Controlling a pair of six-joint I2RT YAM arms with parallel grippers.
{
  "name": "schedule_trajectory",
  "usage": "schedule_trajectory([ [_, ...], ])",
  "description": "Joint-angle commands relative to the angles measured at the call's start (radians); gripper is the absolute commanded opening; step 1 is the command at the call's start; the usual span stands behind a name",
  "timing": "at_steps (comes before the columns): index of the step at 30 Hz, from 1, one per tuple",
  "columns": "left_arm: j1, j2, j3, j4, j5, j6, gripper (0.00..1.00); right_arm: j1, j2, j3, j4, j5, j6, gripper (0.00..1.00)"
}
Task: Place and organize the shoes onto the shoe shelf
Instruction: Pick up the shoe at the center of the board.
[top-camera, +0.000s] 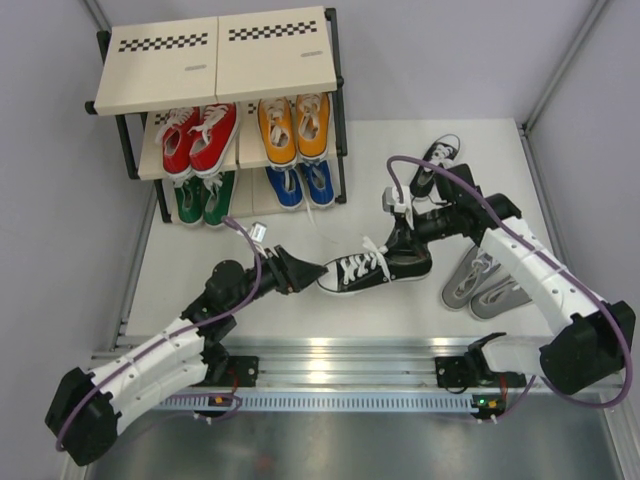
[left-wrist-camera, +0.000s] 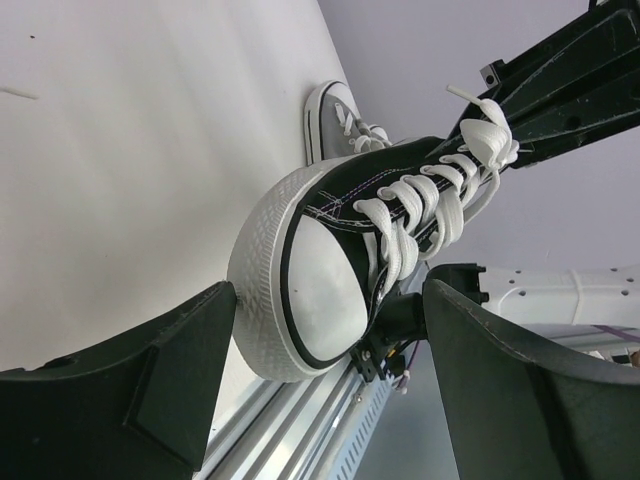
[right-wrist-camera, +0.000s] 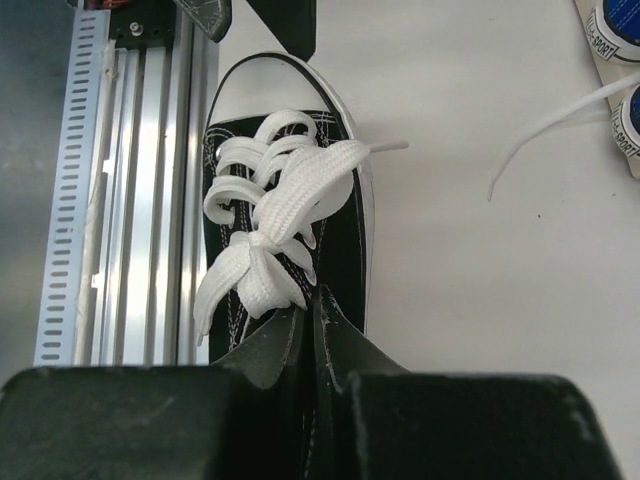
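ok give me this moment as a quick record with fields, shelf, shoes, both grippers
shelf: three-tier shoe shelf, far left of the table, top board bare
middle tier: red pair, orange pair
bottom tier: green pair, blue pair
on table: grey pair by the right arm, second black shoe further back
held shoe: black shoe, toe toward the left arm
right gripper: shut on black shoe at its tongue
left gripper: open, fingers either side of the toe cap, not clamped

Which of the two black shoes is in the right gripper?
The black shoe at mid-table, its toe toward the left gripper; the other black shoe lies alone farther back.
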Motion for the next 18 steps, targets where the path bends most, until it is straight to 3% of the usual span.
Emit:
schedule_trajectory([
  [1, -0.004, 0.026, 0.001, 0.111, -0.009, -0.042, 0.81, 0.012, -0.036, 0.053, 0.085, -0.088, 0.030, 0.00],
  [13, -0.003, 0.043, 0.018, 0.037, -0.018, -0.056, 0.81, 0.012, -0.070, 0.108, 0.069, -0.073, 0.033, 0.00],
  [18, -0.003, 0.029, -0.016, 0.130, -0.003, -0.136, 0.81, 0.012, -0.076, 0.062, 0.126, -0.105, 0.067, 0.00],
])
